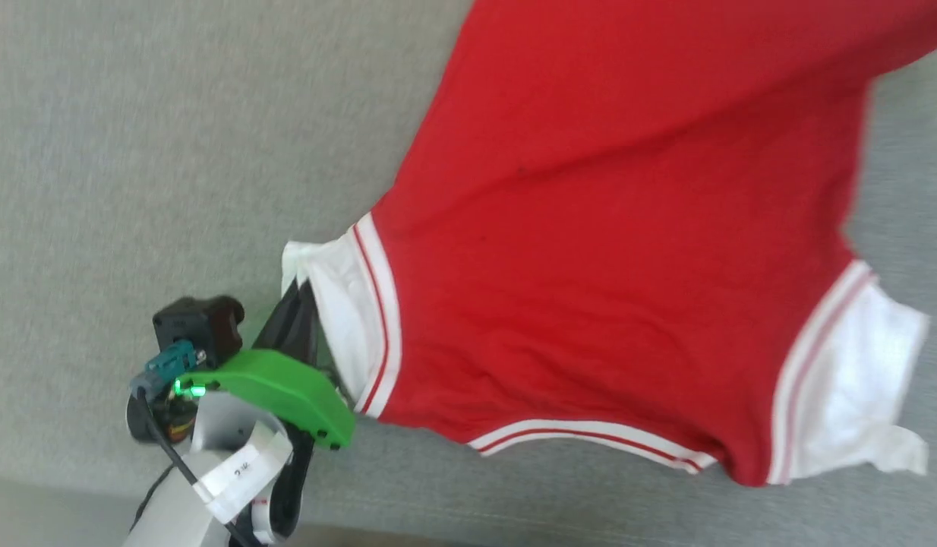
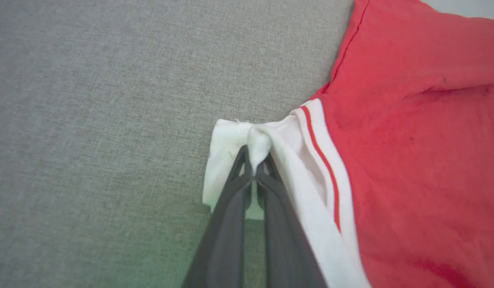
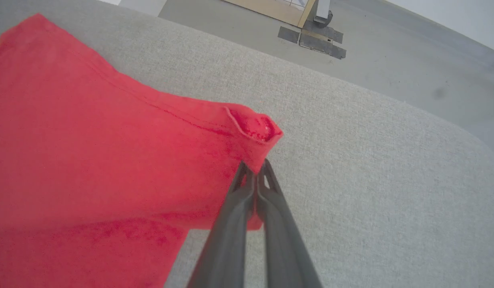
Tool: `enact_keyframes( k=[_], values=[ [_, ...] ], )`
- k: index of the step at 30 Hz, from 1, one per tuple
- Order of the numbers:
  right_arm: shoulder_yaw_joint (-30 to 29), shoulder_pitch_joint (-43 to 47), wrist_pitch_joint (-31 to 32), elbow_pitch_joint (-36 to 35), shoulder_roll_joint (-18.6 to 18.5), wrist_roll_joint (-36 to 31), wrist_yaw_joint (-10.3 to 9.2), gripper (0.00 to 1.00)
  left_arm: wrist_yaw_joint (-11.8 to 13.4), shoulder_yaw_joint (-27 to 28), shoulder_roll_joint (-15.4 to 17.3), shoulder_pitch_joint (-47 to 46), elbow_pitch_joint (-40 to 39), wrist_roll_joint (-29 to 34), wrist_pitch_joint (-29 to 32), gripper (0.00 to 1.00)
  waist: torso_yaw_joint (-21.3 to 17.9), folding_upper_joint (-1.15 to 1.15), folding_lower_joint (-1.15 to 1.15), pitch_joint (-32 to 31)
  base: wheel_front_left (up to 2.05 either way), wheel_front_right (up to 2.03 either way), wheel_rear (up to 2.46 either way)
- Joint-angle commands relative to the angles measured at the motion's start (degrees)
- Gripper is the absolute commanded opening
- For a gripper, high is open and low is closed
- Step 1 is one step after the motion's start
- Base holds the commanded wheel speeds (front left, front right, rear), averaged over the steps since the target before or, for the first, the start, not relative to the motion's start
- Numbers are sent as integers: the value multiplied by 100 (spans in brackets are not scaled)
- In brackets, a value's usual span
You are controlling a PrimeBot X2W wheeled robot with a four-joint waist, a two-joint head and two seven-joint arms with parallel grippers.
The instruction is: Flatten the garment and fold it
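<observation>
grey fabric [image 1: 134,152] beneath the garment [image 1: 628,228]

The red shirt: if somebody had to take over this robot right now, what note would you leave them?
Left gripper: shut on the garment, pinching its white sleeve.
Right gripper: shut on a red corner of the garment's edge.
The garment is spread over the gray fabric surface, plain red side up, with some ripples; the other white sleeve is free.
Done: both grips taken, cloth opened out.
Left: smooth it flat, then fold it; no fold made yet.
</observation>
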Motion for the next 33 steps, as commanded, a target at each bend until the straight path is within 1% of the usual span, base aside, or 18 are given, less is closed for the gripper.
enact_keyframes(
  k=[1,4,9,14,18,22,24,25,26,27,33],
  values=[
    [30,348,-51,-116,-35,130,-8,0,28,24,45,84,37,-40,24,0,-747,0,0,-854,0,0,0],
    [67,1137,-109,-379,-19,368,-8,0,64,52,67,193,94,-100,60,0,-917,0,0,-1102,0,0,0],
    [71,2597,-173,-818,130,684,-8,0,91,55,83,321,143,-166,101,0,-1019,0,0,-1332,0,0,0],
    [53,3893,-253,-1008,555,954,-8,0,94,55,79,399,173,-219,96,0,-1015,0,0,-1416,0,0,0],
    [196,4537,-198,-899,853,959,-8,0,90,33,72,429,213,-251,115,0,-966,0,0,-1445,0,0,0],
    [337,4800,-133,-694,1052,965,-8,0,84,13,59,437,253,-275,119,0,-926,0,0,-1471,0,0,0],
    [276,4794,-204,-647,1095,945,-8,0,81,7,61,450,272,-286,123,0,-917,0,0,-1501,0,0,0],
    [229,4764,-280,-650,1099,915,-8,6,84,9,65,462,280,-293,123,0,-917,0,0,-1523,0,0,0],
    [168,4729,-365,-671,1108,906,-8,64,86,11,72,480,290,-301,126,0,-918,0,0,-1556,0,0,0],
    [82,4692,-476,-718,1126,923,-8,100,88,10,76,495,296,-307,129,0,-916,0,0,-1581,0,0,0],
    [-663,4411,-1586,-1368,1291,993,-8,100,113,11,109,571,307,-331,147,0,-932,0,0,-1752,0,0,0]
  ],
)
